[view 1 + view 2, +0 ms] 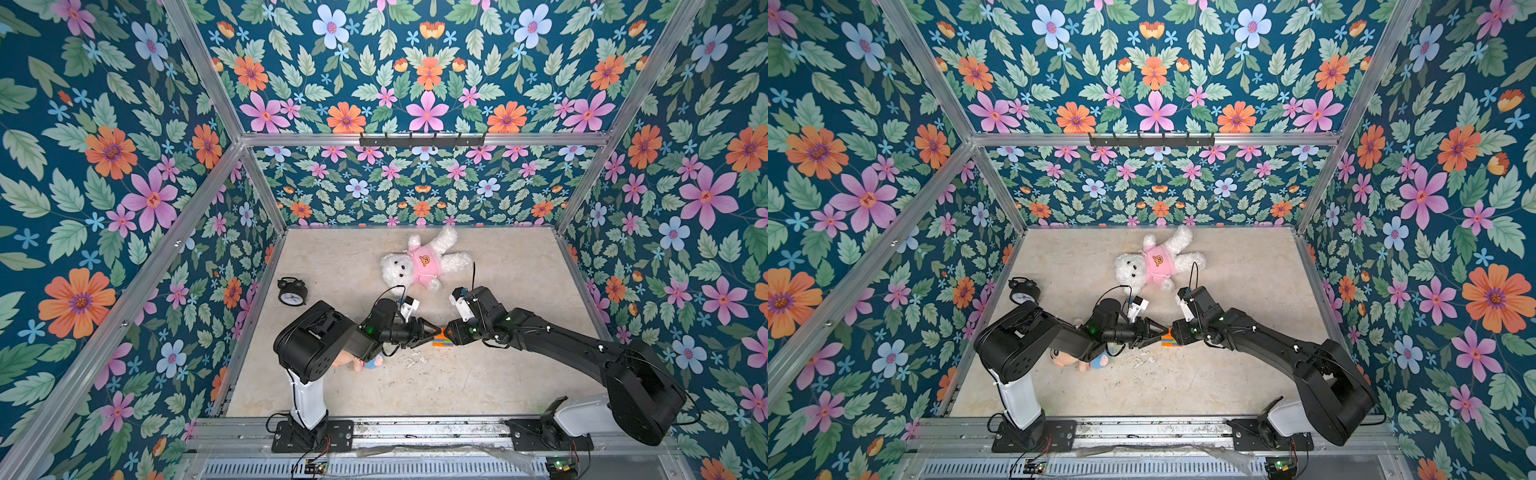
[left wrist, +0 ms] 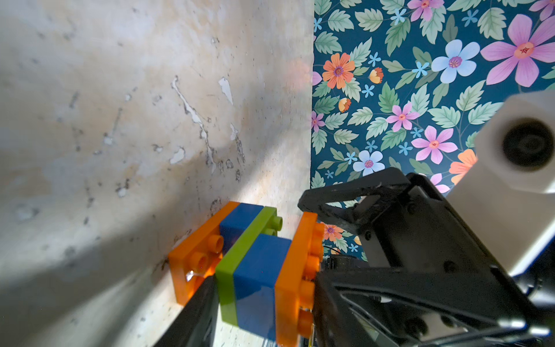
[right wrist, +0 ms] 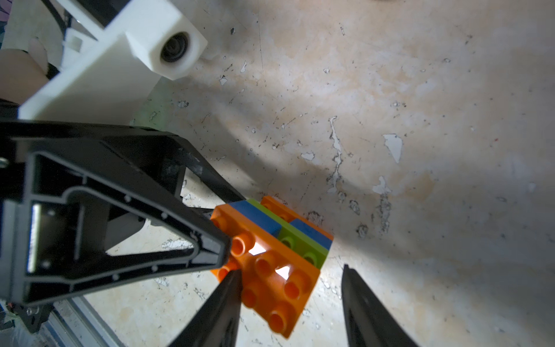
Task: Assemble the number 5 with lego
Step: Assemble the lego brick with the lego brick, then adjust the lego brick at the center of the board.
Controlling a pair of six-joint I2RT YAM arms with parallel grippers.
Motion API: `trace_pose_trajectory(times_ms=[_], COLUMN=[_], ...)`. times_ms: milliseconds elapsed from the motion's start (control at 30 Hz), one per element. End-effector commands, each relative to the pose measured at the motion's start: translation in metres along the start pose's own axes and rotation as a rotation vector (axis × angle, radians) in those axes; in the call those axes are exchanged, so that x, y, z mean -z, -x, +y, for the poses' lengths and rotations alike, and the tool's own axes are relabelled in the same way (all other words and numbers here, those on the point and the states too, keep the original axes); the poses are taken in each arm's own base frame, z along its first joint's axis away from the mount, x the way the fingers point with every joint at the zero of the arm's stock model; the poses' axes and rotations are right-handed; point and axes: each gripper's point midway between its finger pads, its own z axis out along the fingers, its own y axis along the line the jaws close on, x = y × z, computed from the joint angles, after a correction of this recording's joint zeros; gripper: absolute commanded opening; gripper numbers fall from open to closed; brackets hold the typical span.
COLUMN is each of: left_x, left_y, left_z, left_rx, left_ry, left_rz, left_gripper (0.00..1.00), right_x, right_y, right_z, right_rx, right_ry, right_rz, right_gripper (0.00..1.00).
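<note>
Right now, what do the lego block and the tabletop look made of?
Lego block: hard glossy plastic, likely; crisp moulded studs, shine, and light passing through the orange plate. Tabletop: matte beige stone-look surface, chipped in white flecks; actual material unclear.

Arms low, reaching inward, left end effector (image 1: pixel 433 332) tip-to-tip with right end effector (image 1: pixel 448 333), right jaws apart

In both top views, fingers (image 1: pixel 424 328) partly hide the number 5 (image 1: pixel 441 340).
</note>
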Motion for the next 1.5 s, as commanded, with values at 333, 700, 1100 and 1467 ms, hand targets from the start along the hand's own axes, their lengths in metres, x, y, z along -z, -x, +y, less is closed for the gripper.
trace_pose_trajectory(times_ms=[333, 700, 1100, 1467], left_x=[-0.001, 0.006, 0.042, 0.063], left_y=[-0.005, 0.009, 0.022, 0.029], left_z=[0.01, -0.024, -0.015, -0.039], left_rx=[-0.003, -0.077, -0.246, -0.316], left_ry=[0.033, 0.001, 0.328, 0.322], left_rz=[0.017, -0.021, -0.147, -0.245], left_gripper=[0.54, 0.69, 0.69, 0.68], right_x=[0.003, 0.041, 0.046, 0.016], right_y=[0.003, 0.024, 0.01, 0.006], right_z=[-0.006, 0.002, 0.009, 0.028], right_rx=[0.001, 0.039, 0.257, 0.513], right_ry=[-0.046, 0.034, 0.118, 0.199], right_rz=[-0.006, -0.319, -0.506, -0.477], right_gripper=[0.58, 0.66, 0.76, 0.77])
